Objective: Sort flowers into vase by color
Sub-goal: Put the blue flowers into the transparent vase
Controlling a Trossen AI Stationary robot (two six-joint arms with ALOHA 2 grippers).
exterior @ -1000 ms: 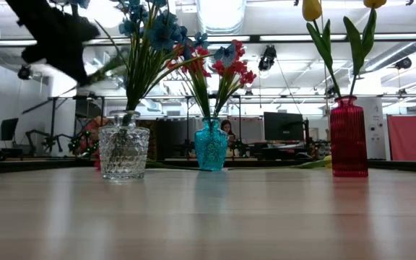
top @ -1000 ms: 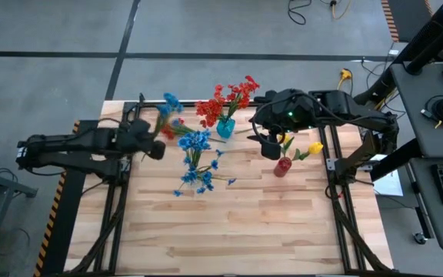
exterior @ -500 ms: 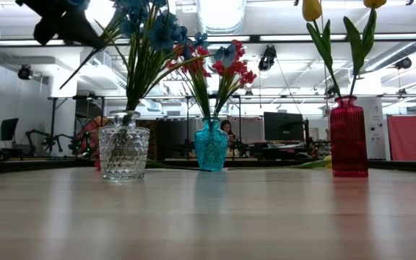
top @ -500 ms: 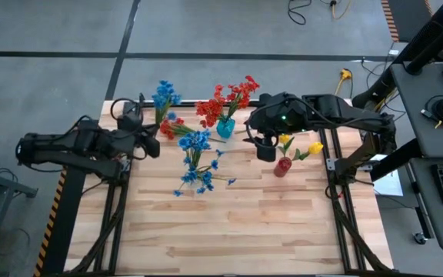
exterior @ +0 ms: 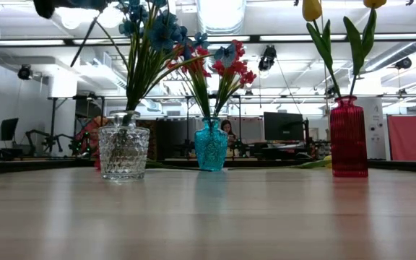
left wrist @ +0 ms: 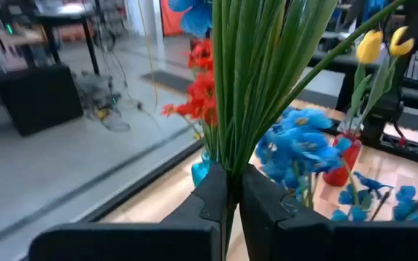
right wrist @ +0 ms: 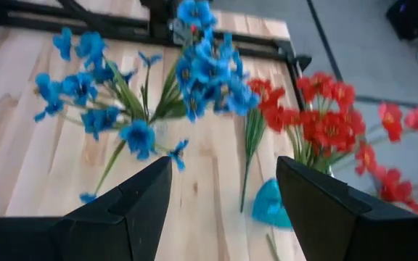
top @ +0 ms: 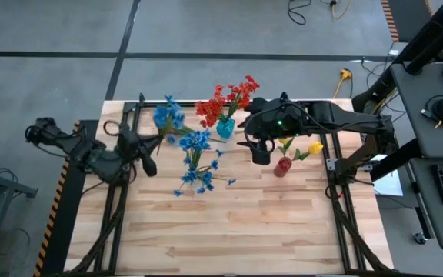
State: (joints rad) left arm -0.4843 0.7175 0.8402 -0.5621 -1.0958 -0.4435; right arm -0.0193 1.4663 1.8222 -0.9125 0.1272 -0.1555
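Left end effector clamped on flowers

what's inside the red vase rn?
The red vase holds two yellow tulips with green leaves, stems running down into the neck. The glass is tinted, so the stem ends inside and any water cannot be made out. No red or blue flowers are in it.

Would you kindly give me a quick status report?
Left gripper shut on blue flower stem, raised by clear vase. Right gripper open, empty, between teal vase and red vase.
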